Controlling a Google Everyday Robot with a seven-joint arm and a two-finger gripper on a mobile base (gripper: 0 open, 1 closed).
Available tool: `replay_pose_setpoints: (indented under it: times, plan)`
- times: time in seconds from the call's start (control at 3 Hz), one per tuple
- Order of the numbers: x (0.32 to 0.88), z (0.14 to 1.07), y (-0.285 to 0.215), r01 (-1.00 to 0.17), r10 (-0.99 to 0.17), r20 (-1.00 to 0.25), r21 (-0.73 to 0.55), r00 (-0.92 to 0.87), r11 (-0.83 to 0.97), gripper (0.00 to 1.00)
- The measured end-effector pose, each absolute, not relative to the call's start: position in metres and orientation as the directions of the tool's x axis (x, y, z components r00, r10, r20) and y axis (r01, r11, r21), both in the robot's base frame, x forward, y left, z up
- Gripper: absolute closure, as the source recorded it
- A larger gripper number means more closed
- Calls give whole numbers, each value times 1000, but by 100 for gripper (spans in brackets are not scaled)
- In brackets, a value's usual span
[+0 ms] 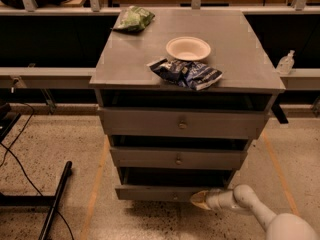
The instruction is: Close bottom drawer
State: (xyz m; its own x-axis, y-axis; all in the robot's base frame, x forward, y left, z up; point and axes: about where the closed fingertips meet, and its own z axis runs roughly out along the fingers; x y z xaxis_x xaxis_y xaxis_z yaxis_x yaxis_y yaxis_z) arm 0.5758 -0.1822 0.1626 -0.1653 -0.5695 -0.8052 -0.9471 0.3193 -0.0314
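Observation:
The grey cabinet has three drawers. The bottom drawer is the lowest, with the slimmest front panel, and stands pulled out a little. My gripper reaches in from the lower right on a white arm. Its tip rests against the drawer's front panel, right of centre, just right of the knob. The middle drawer and the top drawer with its brass knob also stand slightly out.
On the cabinet top lie a white bowl, a blue chip bag and a green bag. A sanitiser bottle stands on the shelf at right. A black stand leg and cables lie on the floor at left.

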Motion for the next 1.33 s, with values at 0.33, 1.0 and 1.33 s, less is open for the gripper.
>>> replay_pose_setpoints:
  times: [0.33, 1.0, 1.33]
  plan:
    - [587, 164, -178, -948, -572, -805, -39, -157, 315, 100]
    - [604, 167, -173, -949, -576, -803, -46, -150, 312, 100]
    - [623, 170, -164, -950, -581, -801, -51, -145, 308, 100]
